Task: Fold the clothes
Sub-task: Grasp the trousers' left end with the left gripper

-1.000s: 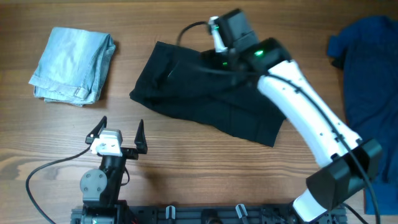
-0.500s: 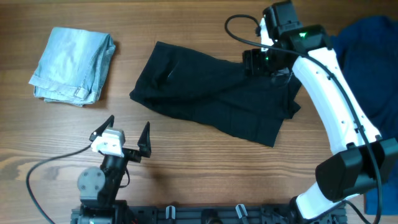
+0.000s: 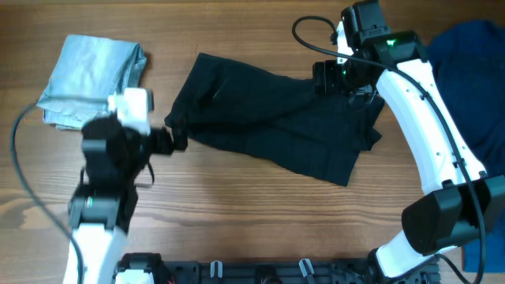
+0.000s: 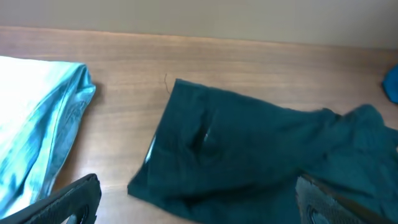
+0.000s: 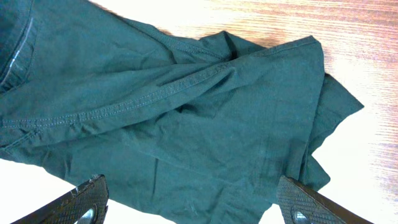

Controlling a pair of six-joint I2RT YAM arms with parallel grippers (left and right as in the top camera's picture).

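The black shorts [image 3: 276, 126] lie flat and partly folded across the middle of the table. They fill the right wrist view [image 5: 186, 112] and part of the left wrist view [image 4: 261, 155]. My left gripper [image 3: 170, 136] is open at the shorts' left corner, its fingers [image 4: 199, 205] well above the cloth. My right gripper [image 3: 341, 77] is open above the shorts' upper right part, jaws [image 5: 193, 202] wide and empty. A folded pale blue denim piece [image 3: 93, 79] lies at the far left, and it shows in the left wrist view [image 4: 37, 130] too. A royal-blue garment [image 3: 469, 87] lies at the right.
Wooden table top [image 3: 237, 213] all round. The left arm's cable [image 3: 24, 173] loops at the left. The right arm's white link [image 3: 430, 134] crosses above the table's right side. A black rail [image 3: 260, 272] runs along the front edge.
My left arm has swung up from the front edge to the shorts' left corner. My right gripper moved from the shorts' top middle to their upper right; the cloth now spreads further right.
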